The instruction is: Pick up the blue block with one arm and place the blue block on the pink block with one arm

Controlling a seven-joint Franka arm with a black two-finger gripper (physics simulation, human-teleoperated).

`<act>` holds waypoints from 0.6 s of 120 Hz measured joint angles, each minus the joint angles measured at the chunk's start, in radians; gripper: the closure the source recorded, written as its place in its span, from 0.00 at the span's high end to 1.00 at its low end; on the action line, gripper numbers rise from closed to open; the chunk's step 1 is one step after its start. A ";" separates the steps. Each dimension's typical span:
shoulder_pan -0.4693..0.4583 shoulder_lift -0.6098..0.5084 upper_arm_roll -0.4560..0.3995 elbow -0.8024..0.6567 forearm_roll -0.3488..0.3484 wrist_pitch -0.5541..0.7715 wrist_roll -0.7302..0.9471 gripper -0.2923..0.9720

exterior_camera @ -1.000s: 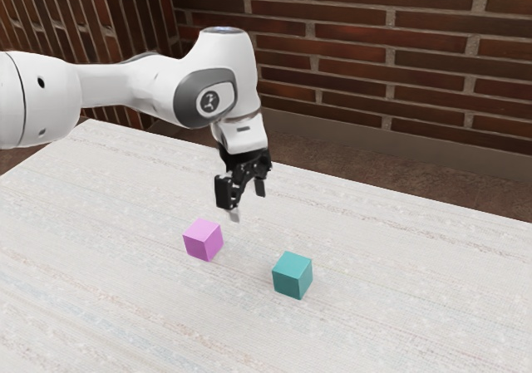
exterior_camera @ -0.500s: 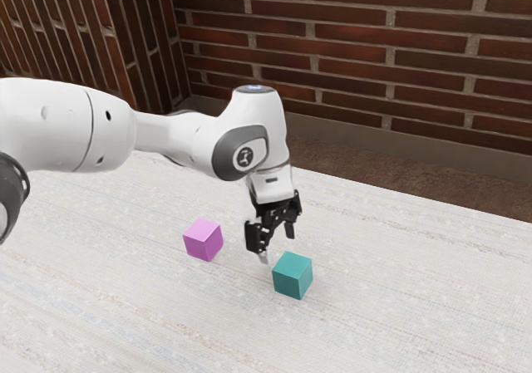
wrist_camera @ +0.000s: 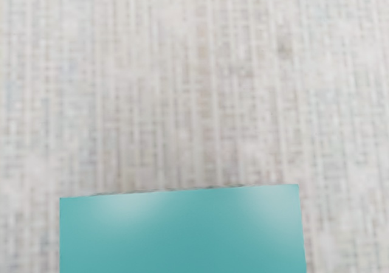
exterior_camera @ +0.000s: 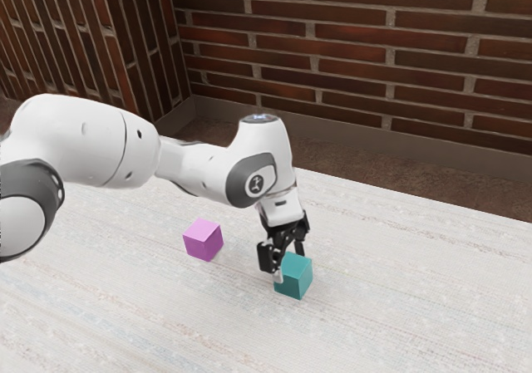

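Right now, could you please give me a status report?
Pincer open, low at the blue block. Blue block not yet lifted. Pink block stands apart, top bare.

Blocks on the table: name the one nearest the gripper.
The blue-green block, right at the gripper. The pink block stands apart, toward the exterior view's left.
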 joint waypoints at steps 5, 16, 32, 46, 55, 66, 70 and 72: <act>-0.001 0.008 0.000 0.000 -0.002 0.007 0.001 0.77; -0.002 0.026 0.000 0.000 -0.012 0.019 0.003 0.76; -0.005 0.035 -0.001 0.000 -0.016 0.037 0.005 0.61; -0.004 0.034 -0.001 -0.001 -0.015 0.051 0.008 0.50; -0.004 0.024 -0.001 -0.002 -0.011 0.058 0.010 0.48; -0.005 -0.018 -0.001 -0.012 -0.008 0.063 0.012 0.47; -0.003 -0.034 -0.001 -0.020 -0.008 0.064 0.013 0.47; -0.001 -0.044 -0.001 -0.028 -0.007 0.064 0.013 0.47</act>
